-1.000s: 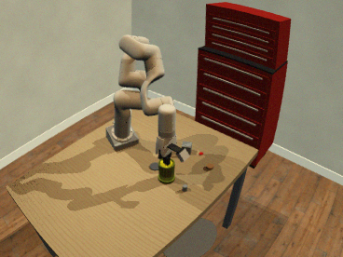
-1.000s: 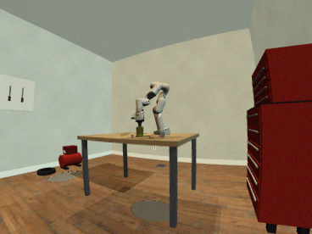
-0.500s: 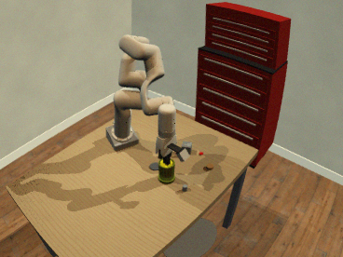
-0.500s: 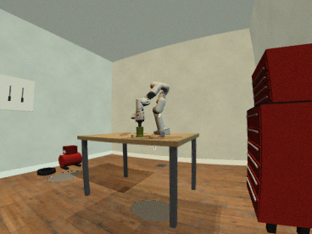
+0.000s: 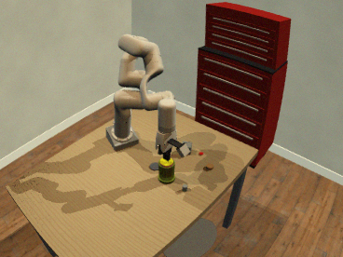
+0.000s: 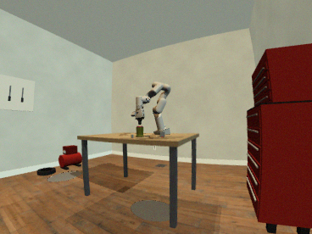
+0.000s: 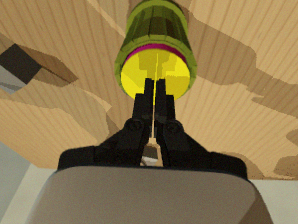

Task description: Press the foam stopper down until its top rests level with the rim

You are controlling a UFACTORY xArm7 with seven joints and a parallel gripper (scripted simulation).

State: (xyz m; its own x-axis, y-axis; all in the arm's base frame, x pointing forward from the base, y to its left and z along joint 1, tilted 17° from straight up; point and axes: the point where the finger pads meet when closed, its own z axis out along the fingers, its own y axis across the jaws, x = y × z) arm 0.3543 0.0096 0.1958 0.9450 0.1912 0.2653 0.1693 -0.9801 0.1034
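An olive-green jar point(image 5: 166, 172) stands upright near the middle of the table, also seen far off in the exterior view point(image 6: 139, 131). In the wrist view the jar point(image 7: 155, 30) has a yellow foam stopper point(image 7: 156, 74) in its mouth, with a magenta band showing around the stopper's far edge. My gripper point(image 7: 154, 91) is shut and empty, its fingertips over the stopper's near half, right above it. I cannot tell whether the tips touch the foam. In the top view the gripper point(image 5: 164, 155) hangs straight over the jar top.
On the table lie a small grey cylinder point(image 5: 185, 187), a brown disc point(image 5: 210, 167), a tiny red piece point(image 5: 200, 153), a grey block and a flat grey disc point(image 5: 154, 166). The arm's base point(image 5: 122, 138) stands behind. A red tool chest point(image 5: 242, 74) stands beyond the table's far edge.
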